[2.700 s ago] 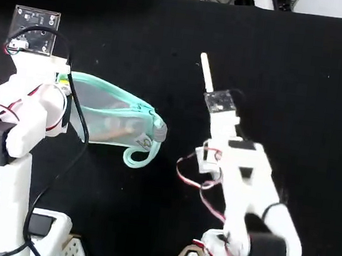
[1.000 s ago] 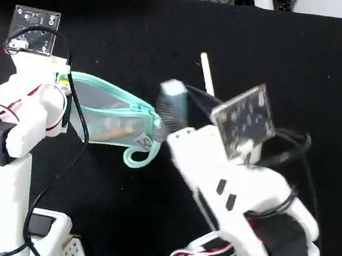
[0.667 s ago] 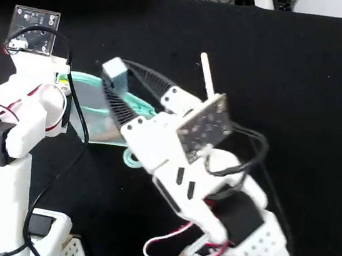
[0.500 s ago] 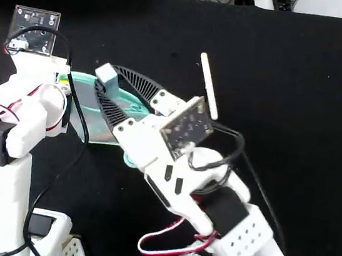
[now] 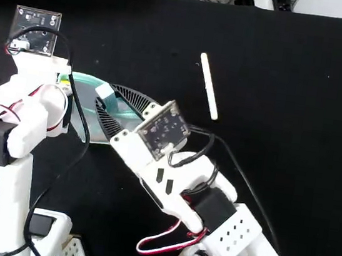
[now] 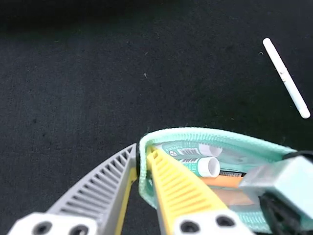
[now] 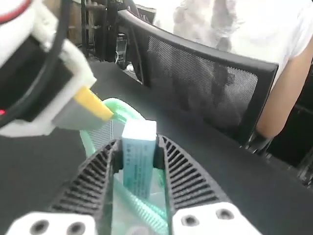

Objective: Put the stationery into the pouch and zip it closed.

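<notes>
- The table [image 5: 298, 119] is covered in one matte black cloth.
- Two arms of white moulded plastic stand side by side. The left arm [image 5: 21, 114] is at the pouch's end, and the right arm [image 5: 200, 195] slants across towards it.
- One pouch [image 6: 230, 144] is held up above the cloth between the arms, mint green, with a woven rim and cloudy see-through sides. Its mouth gapes open and the zip is not drawn.
- The left gripper [image 6: 142, 149] has ribbed fingers, one grey and one yellow. They are pressed onto the rim at the pouch's end, grey outside and yellow inside.
- The right gripper [image 7: 138, 143] has black ribbed fingers that pinch the eraser on its two flat sides, over the open mouth of the pouch.
- One white pen [image 5: 209, 85], slim and round-ended, lies alone on the cloth, well apart from the pouch on the right arm's side.
- One eraser [image 7: 137, 166] is a pale blue-green block with squared edges, standing upright between the fingers. Whether it touches the pouch cannot be told.
- Two tubes [image 6: 200, 165] with white and green bodies lie side by side inside the pouch.
- One orange piece [image 6: 220, 182] lies next to them, partly hidden.
</notes>
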Controlling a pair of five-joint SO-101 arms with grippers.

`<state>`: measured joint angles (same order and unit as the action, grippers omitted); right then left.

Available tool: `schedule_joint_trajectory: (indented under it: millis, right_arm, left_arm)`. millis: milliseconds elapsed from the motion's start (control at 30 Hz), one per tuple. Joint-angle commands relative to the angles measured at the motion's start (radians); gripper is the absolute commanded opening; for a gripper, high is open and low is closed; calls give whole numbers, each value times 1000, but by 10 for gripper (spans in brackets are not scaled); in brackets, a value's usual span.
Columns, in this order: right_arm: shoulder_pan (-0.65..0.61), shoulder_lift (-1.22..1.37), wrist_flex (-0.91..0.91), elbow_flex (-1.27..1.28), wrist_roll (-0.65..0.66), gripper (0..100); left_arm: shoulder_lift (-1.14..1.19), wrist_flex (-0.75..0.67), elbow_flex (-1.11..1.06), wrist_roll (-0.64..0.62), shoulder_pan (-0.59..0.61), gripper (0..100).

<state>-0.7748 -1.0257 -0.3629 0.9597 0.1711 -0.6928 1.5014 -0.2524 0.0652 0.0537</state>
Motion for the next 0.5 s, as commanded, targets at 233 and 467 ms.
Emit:
schedule_joint_trajectory:
  millis: [233, 467]
  right_arm:
    - [-5, 8, -460, -440, 40, 206]
    - [245, 16, -654, -710, 38, 122]
  left_arm:
    - [17, 6, -107, 3, 15, 30]
    - [17, 6, -107, 3, 15, 30]
